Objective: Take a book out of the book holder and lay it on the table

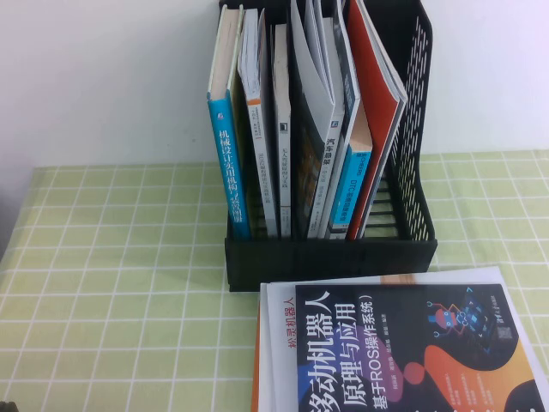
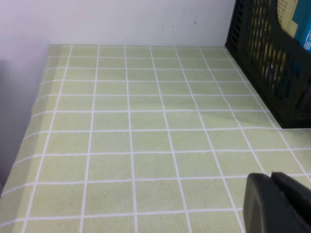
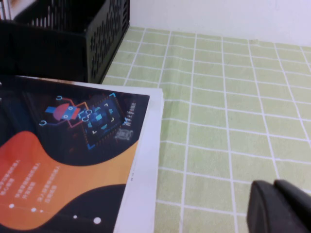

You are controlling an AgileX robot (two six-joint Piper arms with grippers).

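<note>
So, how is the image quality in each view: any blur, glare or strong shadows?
High view: even, soft light, the book holder and book spines fairly sharp, no glare. Left wrist view: the left gripper is a blurred dark shape at the corner, the table clear. Right wrist view: the right gripper is blurred too, and the black and orange book looks slightly soft.

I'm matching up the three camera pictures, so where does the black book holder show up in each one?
High view: the book holder stands top centre, full of upright books; neither gripper shows.
Left wrist view: its mesh side fills the upper right corner; left gripper low right.
Right wrist view: upper left corner; right gripper low right.
Shared landmark: the green checked table.
</note>
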